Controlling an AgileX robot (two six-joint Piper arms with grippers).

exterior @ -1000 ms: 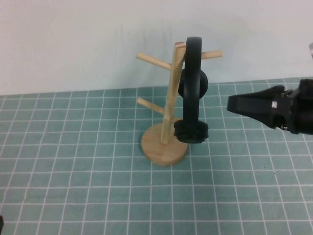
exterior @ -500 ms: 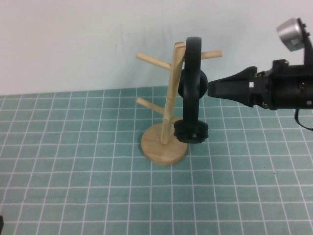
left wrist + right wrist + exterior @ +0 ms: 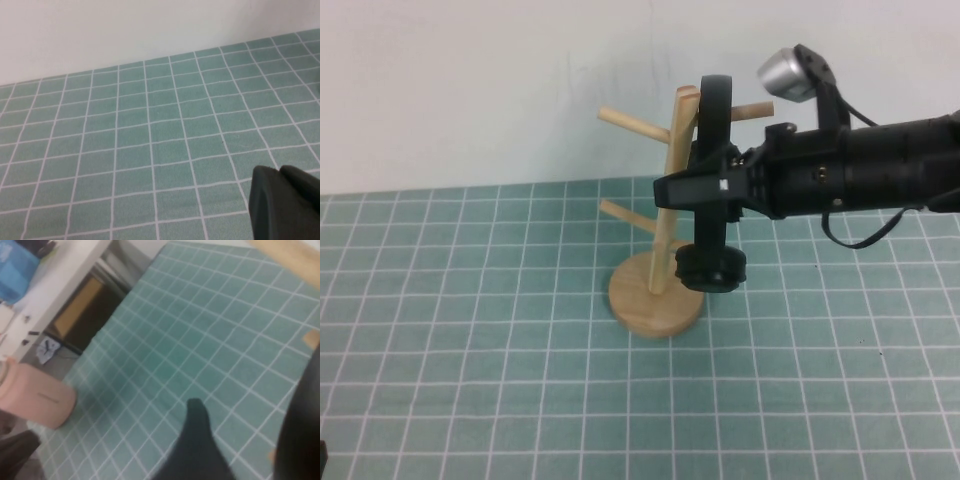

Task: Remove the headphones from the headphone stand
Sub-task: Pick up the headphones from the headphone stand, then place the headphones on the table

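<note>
The black headphones (image 3: pixel 713 130) hang on the light wooden headphone stand (image 3: pixel 665 215), headband over an upper peg, lower earcup (image 3: pixel 711 268) near the round base (image 3: pixel 655 297). My right gripper (image 3: pixel 667 190) reaches in from the right at mid-height, its tips level with the headband and upper earcup and just in front of the post. In the right wrist view it (image 3: pixel 247 407) is open: one finger (image 3: pixel 197 440) shows apart from a dark shape (image 3: pixel 305 410) at the edge. My left gripper (image 3: pixel 285 200) is shut and empty, low over the mat, far from the stand.
A green gridded mat (image 3: pixel 500 330) covers the table, with a white wall behind. In the right wrist view a wooden peg (image 3: pixel 290 255) crosses the corner, and past the table's edge stand a pink cylinder (image 3: pixel 35 397) and a blue object (image 3: pixel 15 262).
My right arm has swung left from the right edge until its gripper tips reach the headphones on the stand. The headphones and stand have not moved.
</note>
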